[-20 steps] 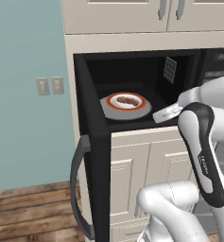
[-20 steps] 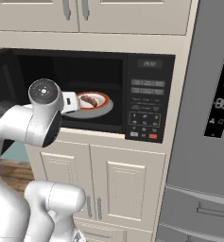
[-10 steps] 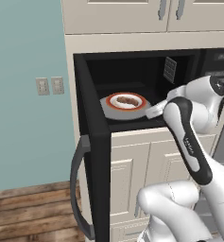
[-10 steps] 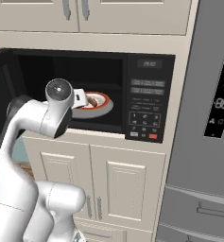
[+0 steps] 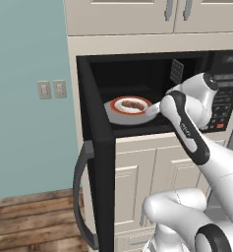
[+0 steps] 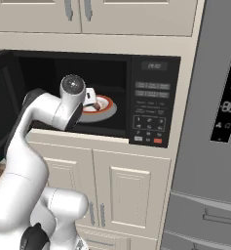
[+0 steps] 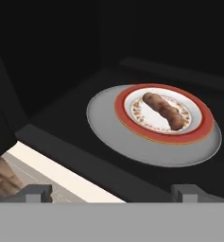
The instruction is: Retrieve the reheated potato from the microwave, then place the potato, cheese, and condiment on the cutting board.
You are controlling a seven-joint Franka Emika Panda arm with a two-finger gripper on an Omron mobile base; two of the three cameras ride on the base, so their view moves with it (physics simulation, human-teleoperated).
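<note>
Microwave (image 6: 153, 105) door (image 5: 102, 162) hangs wide open, swung out to the arm's left, handle (image 5: 81, 197) nearest me.

Gripper (image 7: 113, 193) at the mouth of the cavity, fingers (image 7: 35, 193) spread wide apart, nothing between them.

Just past the sill: grey turntable (image 7: 108, 125), red-rimmed plate (image 7: 201, 127) on it, potato (image 7: 163, 110) lying across the plate's middle, a lumpy brown length. Same potato seen from the left base view (image 5: 133, 104).

Risks, as I judge them:
- Potato sits low on the plate; fingers coming in too flat could strike the rim and shove plate and turntable back.
- A pinch near 1 end could let it roll out.

Room: open space above the plate, cavity ceiling limits height. Door edge close on the arm's left; keypad panel (image 6: 148, 110) on the right. Dark back wall well behind the plate.
</note>
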